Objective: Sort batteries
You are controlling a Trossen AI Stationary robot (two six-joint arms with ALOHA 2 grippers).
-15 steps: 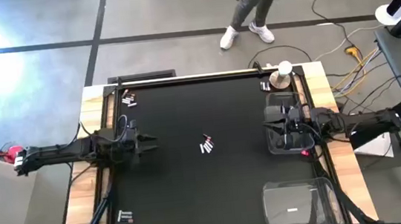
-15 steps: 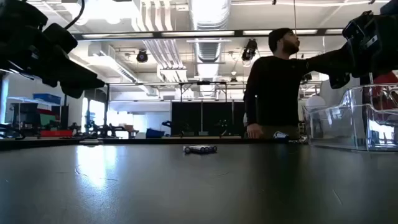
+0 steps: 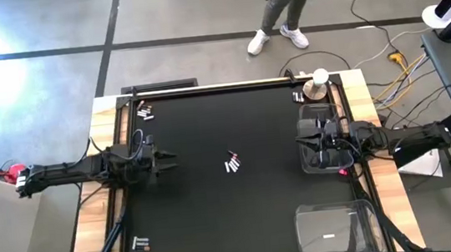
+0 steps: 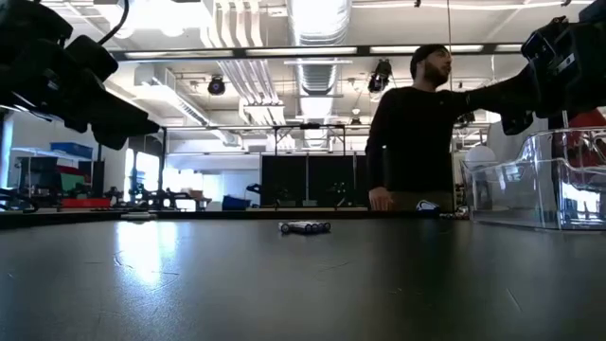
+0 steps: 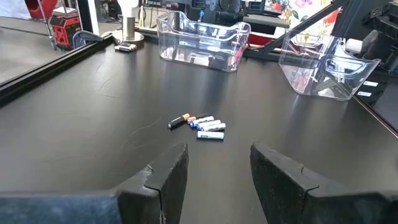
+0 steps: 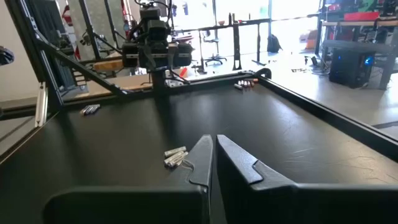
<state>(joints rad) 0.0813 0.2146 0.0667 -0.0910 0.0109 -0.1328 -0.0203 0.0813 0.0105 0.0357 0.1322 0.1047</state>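
A small cluster of batteries (image 3: pixel 232 164) lies at the table's middle, white ones and dark ones with copper ends (image 5: pixel 200 126) (image 6: pixel 176 156) (image 4: pixel 305 226). More batteries lie at the far left corner (image 3: pixel 145 112), the near left (image 3: pixel 141 245) and the far right (image 3: pixel 298 96). My left gripper (image 3: pixel 170 159) (image 5: pixel 217 155) hovers open, left of the middle cluster and pointing at it. My right gripper (image 3: pixel 301 141) (image 6: pixel 213 146) is shut and empty, raised over a clear bin (image 3: pixel 323 159) at the right side.
A second clear bin (image 3: pixel 337 227) sits at the near right with a white piece inside. A white-topped round object (image 3: pixel 316 88) stands at the far right corner. A person (image 4: pixel 417 133) stands beyond the far edge. Black mat lies bare between the clusters.
The person beyond the far edge has shifted slightly. Both arms and the batteries have kept still.
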